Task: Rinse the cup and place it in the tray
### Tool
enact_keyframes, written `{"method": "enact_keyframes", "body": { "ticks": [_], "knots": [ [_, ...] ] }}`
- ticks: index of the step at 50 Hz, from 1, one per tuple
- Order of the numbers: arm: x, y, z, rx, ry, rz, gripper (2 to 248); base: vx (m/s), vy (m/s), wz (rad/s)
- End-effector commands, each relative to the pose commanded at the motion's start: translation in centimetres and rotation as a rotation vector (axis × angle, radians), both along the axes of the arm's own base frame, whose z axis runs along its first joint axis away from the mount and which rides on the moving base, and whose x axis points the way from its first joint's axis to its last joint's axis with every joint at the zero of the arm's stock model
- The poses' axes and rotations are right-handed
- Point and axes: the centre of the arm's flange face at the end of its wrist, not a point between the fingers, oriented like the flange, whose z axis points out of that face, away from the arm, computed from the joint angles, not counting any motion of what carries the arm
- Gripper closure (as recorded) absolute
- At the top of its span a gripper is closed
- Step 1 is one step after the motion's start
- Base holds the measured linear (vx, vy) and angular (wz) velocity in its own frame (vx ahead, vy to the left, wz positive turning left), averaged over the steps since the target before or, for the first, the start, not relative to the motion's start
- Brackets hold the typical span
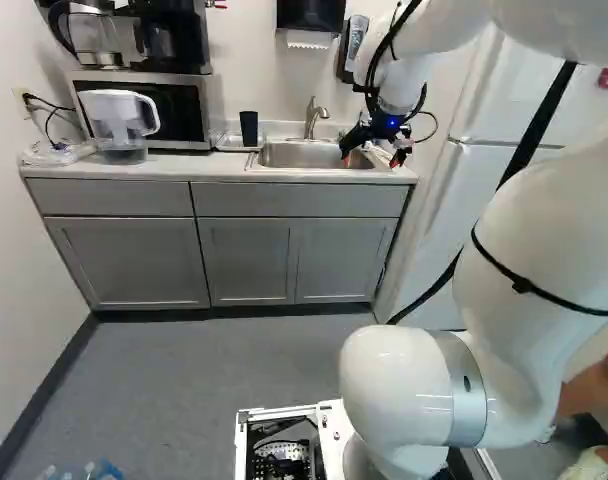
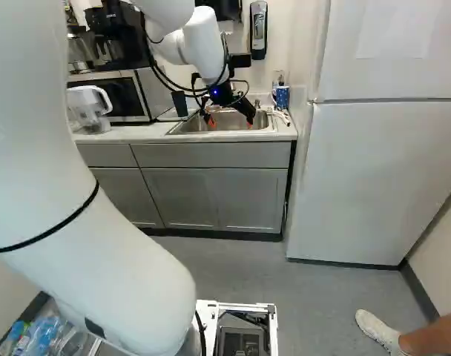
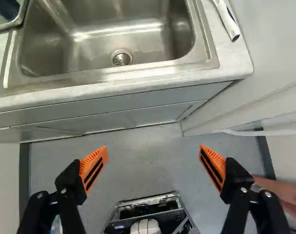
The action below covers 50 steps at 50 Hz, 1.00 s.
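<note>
In the right base view my gripper (image 2: 231, 123) hangs over the front of the sink (image 2: 182, 132). The wrist view shows the gripper (image 3: 154, 158) with its fingers wide apart and nothing between them. A dark cup (image 1: 249, 128) stands upright left of the sink in the left base view. It appears to rest in a shallow tray (image 1: 227, 145). Part of the cup (image 3: 6, 8) and the tray's rim (image 3: 14, 22) show beside the sink in the wrist view, well away from the fingers. The faucet (image 1: 312, 114) rises behind the basin.
A microwave (image 1: 217, 108) and a water pitcher (image 1: 120, 118) stand left of the tray. A blue container (image 2: 282, 97) and a white-handled item (image 3: 228, 18) lie right of the sink. The fridge (image 2: 374, 178) borders the counter. A person's foot (image 2: 377, 327) is right of the base.
</note>
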Motion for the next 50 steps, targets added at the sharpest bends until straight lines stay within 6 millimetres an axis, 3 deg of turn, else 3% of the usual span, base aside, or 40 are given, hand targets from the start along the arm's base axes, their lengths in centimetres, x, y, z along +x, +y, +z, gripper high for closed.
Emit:
{"method": "enact_keyframes", "body": {
  "ticks": [26, 50],
  "knots": [
    [-0.1, 0.1, -0.4, -0.002, -0.008, 0.002, 3, 0.0, 0.0, 0.0],
    [-0.4, 0.7, -2.1, -0.008, -0.046, 0.011, 3, 0.0, 0.0, 0.0]
  ]
}}
